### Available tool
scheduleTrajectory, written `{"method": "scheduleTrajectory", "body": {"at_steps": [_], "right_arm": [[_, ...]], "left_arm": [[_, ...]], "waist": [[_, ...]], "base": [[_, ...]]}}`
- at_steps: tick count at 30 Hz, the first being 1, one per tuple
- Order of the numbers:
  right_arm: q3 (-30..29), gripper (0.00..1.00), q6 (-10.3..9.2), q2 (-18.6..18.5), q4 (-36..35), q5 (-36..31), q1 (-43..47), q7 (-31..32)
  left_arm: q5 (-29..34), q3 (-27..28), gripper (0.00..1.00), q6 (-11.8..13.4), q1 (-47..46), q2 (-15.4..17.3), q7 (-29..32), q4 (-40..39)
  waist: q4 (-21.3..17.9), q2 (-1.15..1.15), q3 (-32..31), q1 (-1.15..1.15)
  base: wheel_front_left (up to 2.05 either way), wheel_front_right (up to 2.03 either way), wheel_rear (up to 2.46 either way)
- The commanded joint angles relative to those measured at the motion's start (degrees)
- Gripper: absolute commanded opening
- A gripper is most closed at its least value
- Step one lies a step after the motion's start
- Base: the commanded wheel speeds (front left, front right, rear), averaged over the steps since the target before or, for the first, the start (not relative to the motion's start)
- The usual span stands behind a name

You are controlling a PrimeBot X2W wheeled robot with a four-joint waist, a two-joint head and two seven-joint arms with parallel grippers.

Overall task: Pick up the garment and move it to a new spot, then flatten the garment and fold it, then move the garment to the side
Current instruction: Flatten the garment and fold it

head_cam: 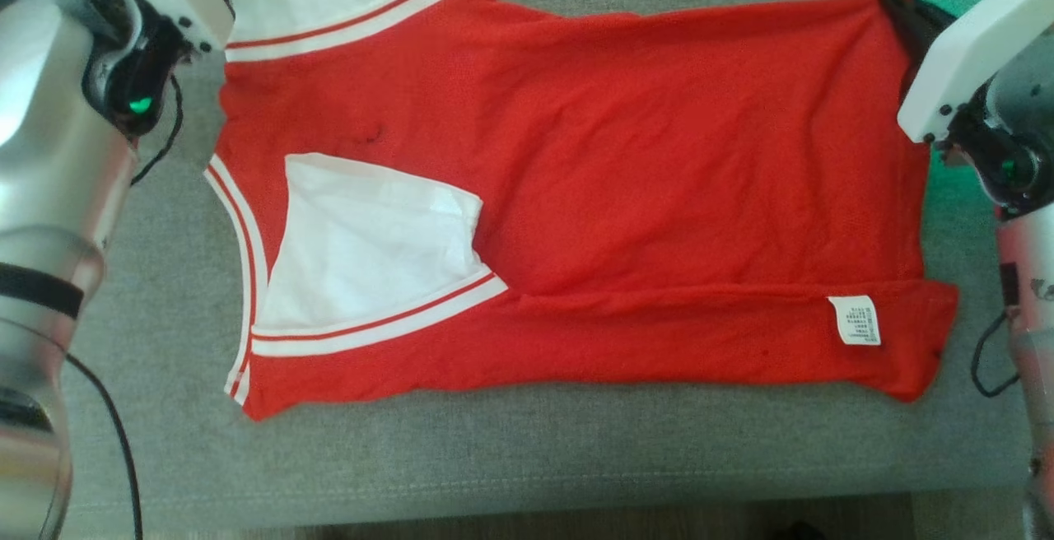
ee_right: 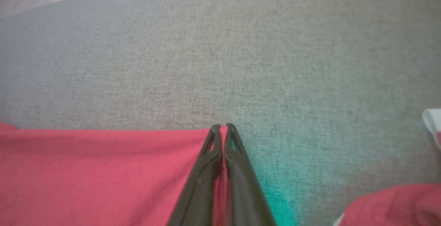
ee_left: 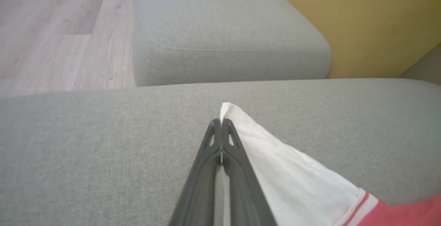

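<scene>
Red jersey (head_cam: 626,161) lies spread on the grey cushion (head_cam: 527,458), left gripper (ee_left: 221,121) pinching its white sleeve tip (ee_left: 228,110), right gripper (ee_right: 223,126) pinching the red hem corner (ee_right: 193,140); both should lift level and travel together, holding the far edge taut.

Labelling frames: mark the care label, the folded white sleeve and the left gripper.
care label (head_cam: 854,319), head view, its middle.
folded white sleeve (head_cam: 370,244), head view, its middle.
left gripper (ee_left: 221,122), left wrist view, between fingertips.
</scene>
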Motion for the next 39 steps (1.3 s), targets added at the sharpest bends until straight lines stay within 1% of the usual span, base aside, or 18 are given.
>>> {"method": "scheduleTrajectory", "body": {"at_steps": [1, 7, 15, 18, 21, 24, 27, 31, 35, 39], "right_arm": [[0.2, 0.00, -0.04, -0.3, -2.6, 0.5, 0.2, -1.6], [0.0, 0.00, -0.04, -1.0, -4.8, 1.9, 0.4, -7.4], [0.0, 0.00, -0.04, -1.1, -7.4, 4.8, 3.3, -10.8], [-0.8, 0.00, -0.04, -0.5, -9.6, 7.5, 6.1, -11.1], [-1.9, 0.00, -0.04, -0.5, -12.0, 9.3, 9.4, -11.7], [-3.5, 0.00, -0.04, -0.3, -14.8, 11.6, 13.4, -12.0], [-5.4, 0.00, -0.04, 0.3, -17.6, 13.8, 17.9, -12.0], [-7.6, 0.00, -0.04, 1.5, -21.0, 16.1, 23.3, -12.4], [-9.9, 0.00, -0.04, 3.3, -22.2, 17.7, 27.2, -13.0], [-11.3, 0.00, -0.04, 4.9, -22.5, 18.6, 29.8, -13.4]], "left_arm": [[-0.4, 1.1, 0.00, 0.1, -3.3, 2.9, -1.1, -1.4], [-1.4, -0.4, 0.00, 0.1, -4.3, 4.0, -4.2, -3.1], [-2.3, -2.4, 0.00, 0.1, -2.9, 6.2, -6.9, -6.7], [-2.4, -1.9, 0.00, 0.2, -0.8, 7.5, -8.3, -8.9], [-3.0, -0.8, 0.00, 1.2, 2.7, 8.5, -9.3, -12.3], [-3.4, 0.5, 0.00, 3.0, 7.2, 9.8, -9.8, -17.5], [-3.6, 1.6, 0.00, 5.7, 12.5, 11.4, -10.0, -24.4], [-3.6, 3.1, 0.00, 10.3, 20.4, 14.4, -10.2, -35.0], [-4.4, 4.8, 0.00, 15.7, 29.4, 17.0, -10.2, -45.5], [-5.8, 5.7, 0.00, 20.3, 37.9, 19.1, -10.2, -53.0]], "waist": [[0.1, 0.00, -0.2, 0.00], [0.5, 0.00, -1.4, 0.00], [0.6, 0.00, -3.0, 0.00], [0.7, 0.00, -3.9, 0.00], [1.0, 0.00, -4.9, 0.00], [1.4, 0.00, -5.8, 0.00], [1.9, 0.00, -6.7, 0.00], [2.2, 0.00, -7.8, 0.00], [2.2, 0.00, -8.5, 0.00], [2.3, 0.00, -9.2, 0.00]], "base": [[0.00, 0.00, 0.00], [0.00, 0.00, 0.00], [0.00, 0.00, 0.00], [0.00, 0.00, 0.00], [0.00, 0.00, 0.00], [0.00, 0.00, 0.00], [0.00, 0.00, 0.00], [0.00, 0.00, 0.00], [0.00, 0.00, 0.00], [0.00, 0.00, 0.00]]}}
